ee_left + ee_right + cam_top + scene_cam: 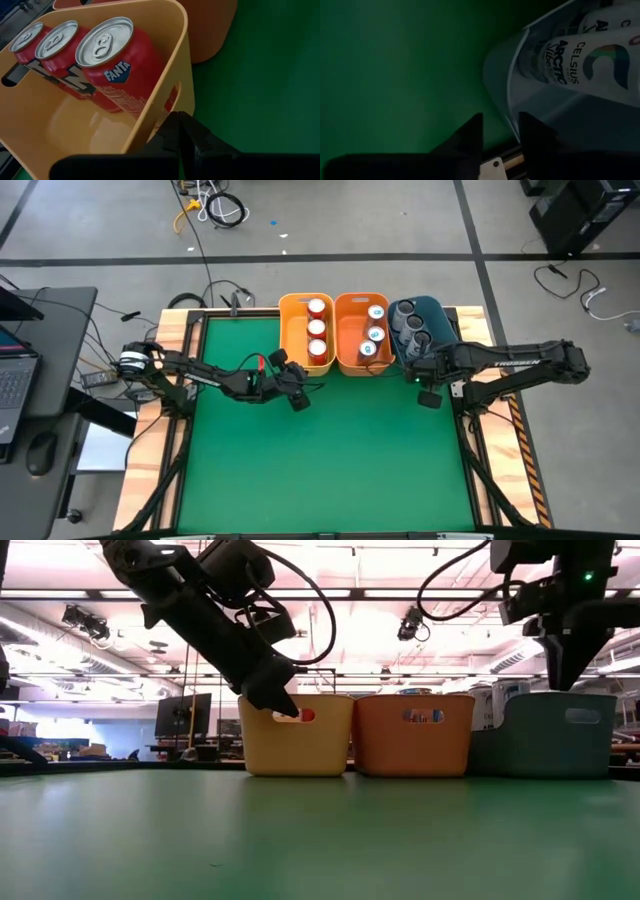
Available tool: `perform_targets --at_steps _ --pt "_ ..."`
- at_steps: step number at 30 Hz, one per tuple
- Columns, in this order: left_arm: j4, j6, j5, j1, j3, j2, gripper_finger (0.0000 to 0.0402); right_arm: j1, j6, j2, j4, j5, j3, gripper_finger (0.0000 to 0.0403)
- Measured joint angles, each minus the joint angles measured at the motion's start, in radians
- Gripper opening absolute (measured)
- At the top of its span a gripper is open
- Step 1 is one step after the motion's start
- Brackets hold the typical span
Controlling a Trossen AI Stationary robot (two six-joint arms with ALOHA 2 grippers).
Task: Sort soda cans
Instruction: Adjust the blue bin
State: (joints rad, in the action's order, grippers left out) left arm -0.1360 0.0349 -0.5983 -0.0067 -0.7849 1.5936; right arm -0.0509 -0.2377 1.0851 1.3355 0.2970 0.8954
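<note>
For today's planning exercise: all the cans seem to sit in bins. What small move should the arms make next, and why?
Probably draw both arms back from the bins. The red cans fill the yellow bin, the white-and-blue cans the orange bin, the white Celsius cans the blue bin. The left gripper and right gripper hold nothing, and no can stands on the green mat.

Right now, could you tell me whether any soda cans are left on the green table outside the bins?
No, the high view shows red cans in the yellow bin, and the green table bare of cans.
</note>
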Motion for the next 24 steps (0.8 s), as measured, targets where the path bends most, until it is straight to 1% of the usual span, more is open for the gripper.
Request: perform_targets --at_steps 3,7,11,17,19,21,24 --pt "0.000 0.000 0.000 0.000 0.000 0.000 0.0001 -0.010 0.037 0.004 0.000 -0.005 0.000 0.0135" --pt "0.001 0.000 0.000 0.000 0.000 0.000 0.0001 -0.038 0.051 0.007 -0.007 -0.023 0.000 0.0143" --pt "0.001 0.000 0.000 0.000 0.000 0.000 0.0001 -0.063 0.062 0.008 -0.016 -0.053 -0.001 0.0121" --pt "0.000 0.000 0.000 0.000 0.000 0.000 0.0001 -0.092 0.099 0.008 -0.030 -0.059 -0.001 0.0058" --pt "0.000 0.000 0.000 0.000 0.000 0.000 0.0001 -0.095 0.111 0.008 -0.041 -0.060 -0.001 0.0042" --pt "0.000 0.000 0.000 0.000 0.000 0.000 0.0001 -0.096 0.126 0.008 -0.052 -0.060 -0.001 0.0035" --pt "0.000 0.000 0.000 0.000 0.000 0.000 0.0001 -0.096 0.135 0.008 -0.076 -0.064 -0.001 0.0040"
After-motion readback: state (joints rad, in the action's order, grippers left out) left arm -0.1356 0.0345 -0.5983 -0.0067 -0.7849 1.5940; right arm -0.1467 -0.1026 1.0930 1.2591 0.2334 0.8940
